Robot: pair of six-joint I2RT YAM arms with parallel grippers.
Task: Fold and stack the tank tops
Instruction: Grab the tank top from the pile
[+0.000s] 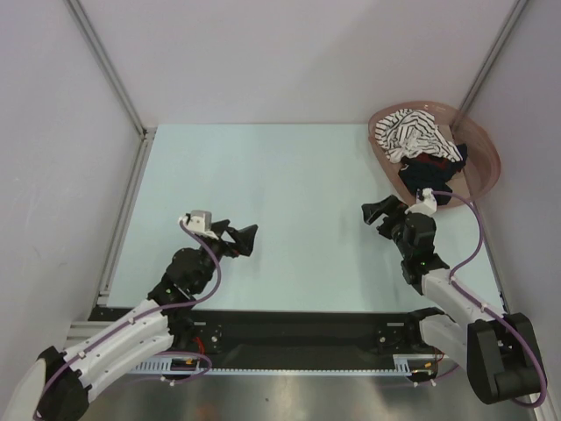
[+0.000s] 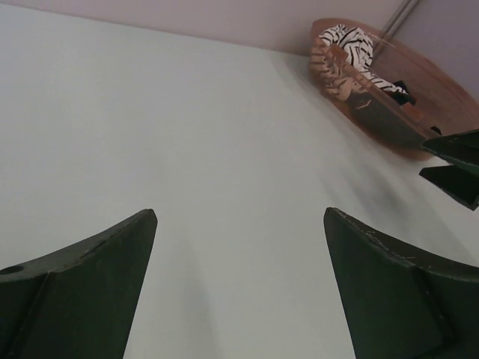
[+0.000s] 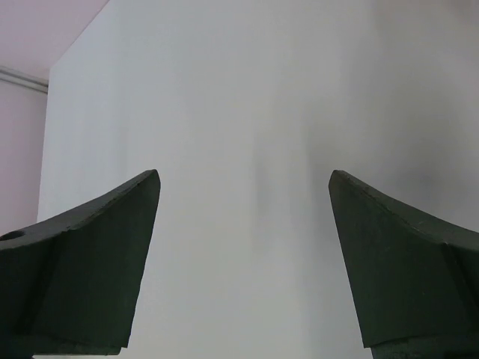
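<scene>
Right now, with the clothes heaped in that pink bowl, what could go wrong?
The striped top and dark top lie heaped together in the pink basin, so the right jaws, open nearby, might drag both out when closing on one. The basin sits at the far right corner of the table and looks light; a pull on the cloth could tip or slide it.
</scene>
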